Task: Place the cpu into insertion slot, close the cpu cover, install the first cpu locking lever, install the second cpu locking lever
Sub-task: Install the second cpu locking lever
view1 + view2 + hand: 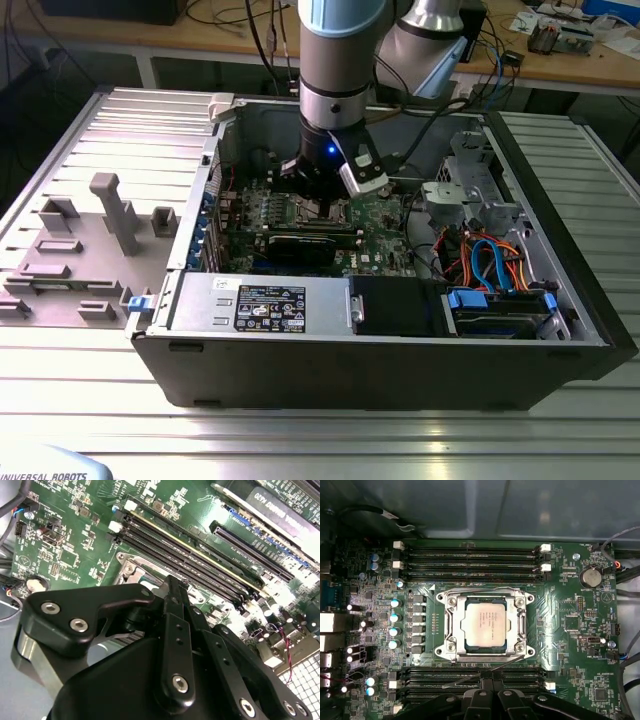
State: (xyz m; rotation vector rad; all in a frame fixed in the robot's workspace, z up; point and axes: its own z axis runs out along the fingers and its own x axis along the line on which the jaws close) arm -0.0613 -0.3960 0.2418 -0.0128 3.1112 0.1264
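In the first wrist view the cpu (485,620) lies flat in the insertion slot (441,653), silvery top up. The cpu cover (451,625) is down around it, and the chip shows through its window. A thin wire locking lever (470,676) sticks out slantwise from the socket edge nearest my gripper (492,692). My black fingers stand close together just beside that lever, with nothing seen between them. A second wire runs along the far socket edge. In the exterior view my gripper (322,195) hangs low over the socket inside the open computer case (560,330).
Long memory slots (470,555) flank the socket on both sides. A black graphics card (300,245) lies next to it, and a power supply (260,300) sits toward the case front. Coloured cables (490,260) are at the exterior view's right, a grey fixture plate (80,240) at its left.
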